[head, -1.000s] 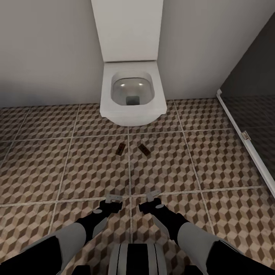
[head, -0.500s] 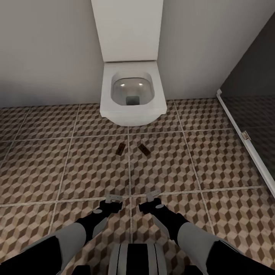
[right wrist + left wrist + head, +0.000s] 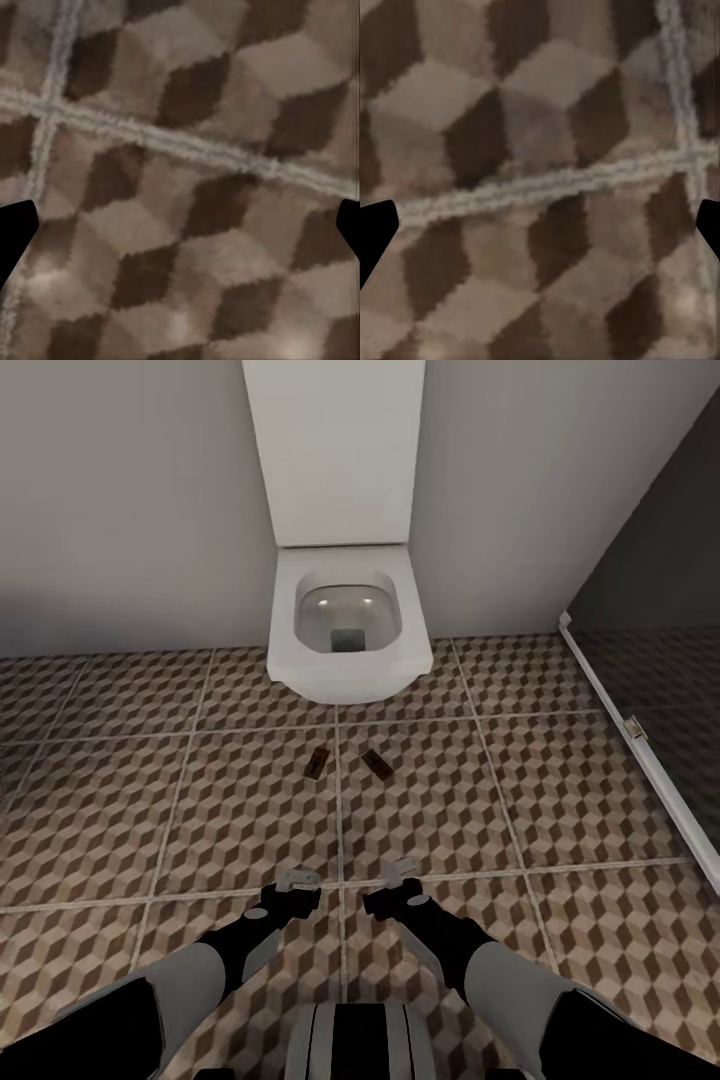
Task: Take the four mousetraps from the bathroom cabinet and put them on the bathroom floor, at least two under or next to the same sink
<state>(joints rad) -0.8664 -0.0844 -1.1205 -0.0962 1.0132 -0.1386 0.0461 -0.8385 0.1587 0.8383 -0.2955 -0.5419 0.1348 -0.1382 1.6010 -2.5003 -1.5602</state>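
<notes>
Brown, beige and white cubes cover the large square tiles of the bathroom floor (image 3: 560, 800), split by pale grout lines. The landmark is the white wall-hung toilet (image 3: 345, 622), its bowl open and its tall white cistern panel rising against a plain grey wall (image 3: 120, 500). To the toilet's right a dark glass panel in a white frame (image 3: 640, 760) runs diagonally toward me.

Two small flat dark brown mousetraps lie on the tiles just in front of the toilet's bowl, on either side of a grout line: the left mousetrap (image 3: 316, 761) and the right mousetrap (image 3: 377, 762). They are near each other but apart, each angled, both flat on the same tiled surface. Their wire is too small to make out.

My two arms reach forward, nearer me than the traps and well short of the toilet. My left gripper (image 3: 297, 880) and my right gripper (image 3: 400, 870) hang above the tiles, close together either side of the same grout line. Both are empty; in my wrist views the dark fingertips (image 3: 375, 229) sit at opposite edges, so the left jaws are spread wide, and the right fingertips (image 3: 15, 225) likewise stand wide apart over bare tile.
</notes>
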